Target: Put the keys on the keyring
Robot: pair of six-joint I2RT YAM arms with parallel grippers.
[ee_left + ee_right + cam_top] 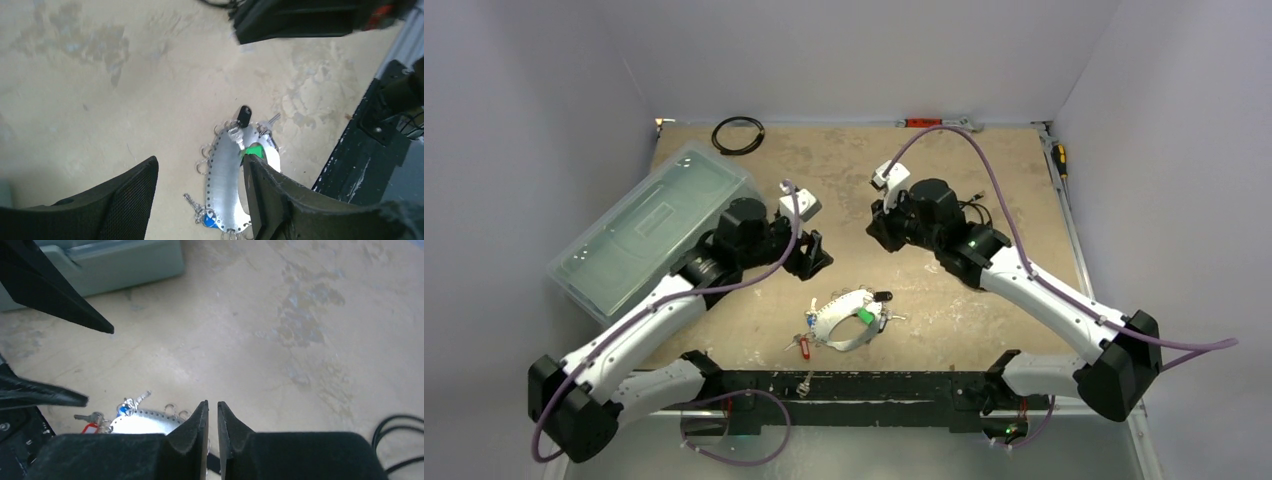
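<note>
The keyring (844,322) is a flat silvery hoop with small holes along its rim, lying on the table near the front edge. Keys hang round it: a green tag (864,316), a black tag (882,296), a blue tag (810,320) and a red tag (804,348). My left gripper (814,255) hovers up-left of the hoop, open and empty. In the left wrist view the keyring (227,180) lies below the gap between the fingers of the left gripper (200,162). My right gripper (879,228) hangs up-right of the hoop. The right gripper (213,404) is shut with only a sliver between its tips, holding nothing, the keyring (140,422) partly behind it.
A clear plastic box (649,225) lies at the left, behind my left arm. A black coiled cable (737,134) sits at the back. A black rail (854,385) runs along the near edge with one loose key (805,381) on it. A screwdriver (1059,160) rests at the right edge.
</note>
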